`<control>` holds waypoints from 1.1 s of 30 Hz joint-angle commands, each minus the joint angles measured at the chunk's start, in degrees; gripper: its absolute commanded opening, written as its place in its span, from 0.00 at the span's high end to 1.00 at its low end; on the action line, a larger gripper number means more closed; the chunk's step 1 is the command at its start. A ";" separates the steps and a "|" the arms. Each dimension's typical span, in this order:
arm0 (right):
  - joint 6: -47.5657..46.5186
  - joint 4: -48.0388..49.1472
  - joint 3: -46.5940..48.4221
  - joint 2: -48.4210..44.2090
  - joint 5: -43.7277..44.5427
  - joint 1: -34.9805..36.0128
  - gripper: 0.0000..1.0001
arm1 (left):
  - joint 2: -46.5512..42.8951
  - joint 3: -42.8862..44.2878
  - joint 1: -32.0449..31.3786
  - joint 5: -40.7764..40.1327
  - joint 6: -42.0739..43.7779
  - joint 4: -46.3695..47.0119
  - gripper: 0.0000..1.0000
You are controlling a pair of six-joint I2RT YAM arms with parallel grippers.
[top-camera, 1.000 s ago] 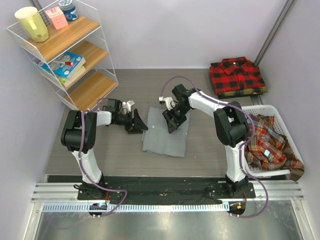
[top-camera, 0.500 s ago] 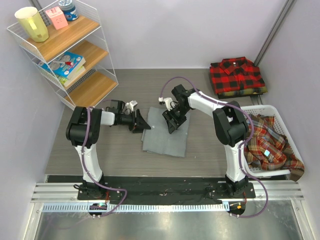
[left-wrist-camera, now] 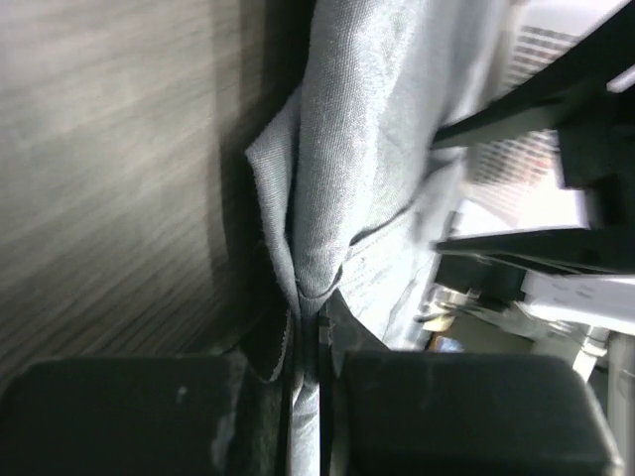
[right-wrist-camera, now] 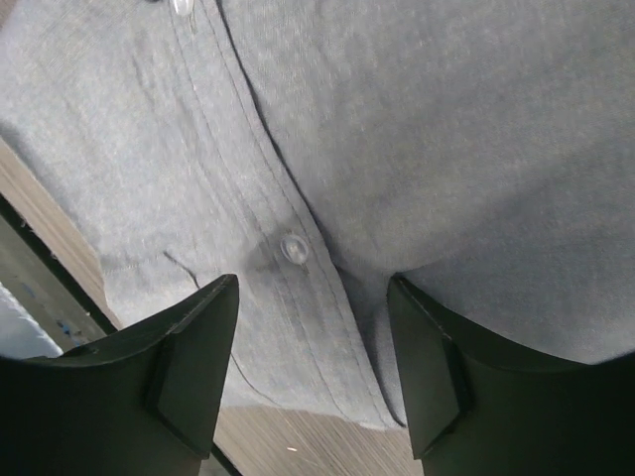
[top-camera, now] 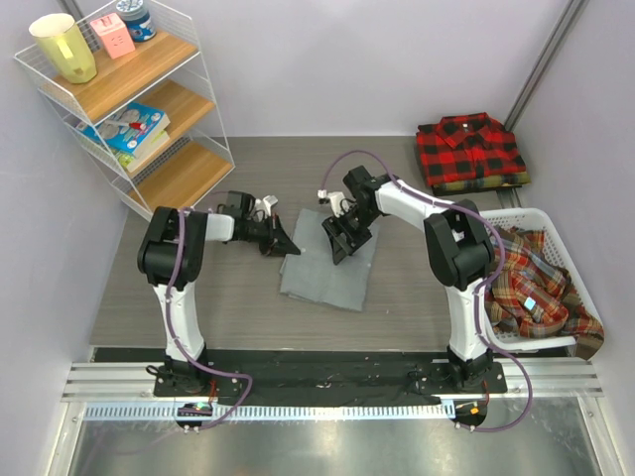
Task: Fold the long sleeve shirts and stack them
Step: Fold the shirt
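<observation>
A plain grey shirt [top-camera: 327, 270] lies partly folded at the table's middle. My left gripper [top-camera: 285, 243] is shut on its upper left edge; in the left wrist view the grey cloth [left-wrist-camera: 342, 169] is pinched between the jaws and bunches up. My right gripper [top-camera: 340, 241] stands open over the shirt's upper right part; in the right wrist view its fingers [right-wrist-camera: 193, 347] straddle the button placket [right-wrist-camera: 293, 248] with nothing gripped. A folded red-and-black checked shirt [top-camera: 469, 151] lies at the back right. Plaid shirts [top-camera: 531, 283] fill the basket.
A white wire basket [top-camera: 575, 268] stands at the right edge. A wire shelf unit [top-camera: 129, 99] with a yellow cup, boxes and books stands at the back left. Walls close in on both sides, and a metal rail runs along the near edge.
My left gripper slid right to the grey shirt's edge and shut on it. The right gripper's jaws opened a little wider over the shirt.
</observation>
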 commanded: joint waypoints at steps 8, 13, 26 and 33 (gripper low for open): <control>4.15 -0.64 -4.65 -11.33 -1.94 -10.75 0.27 | -7.60 30.82 -0.24 -38.32 39.94 -54.46 1.00; 4.77 -0.81 -7.64 -14.86 -3.44 -14.27 0.26 | -2.94 63.66 -1.99 -55.81 53.33 -70.12 1.00; 5.12 -1.25 -12.03 -16.97 -6.86 -19.02 0.25 | -0.21 42.67 -25.44 -87.82 71.20 -51.07 1.00; 3.80 -3.62 -13.79 -17.94 -8.10 -21.83 0.25 | 7.53 38.77 -34.76 -77.11 54.07 -54.13 1.00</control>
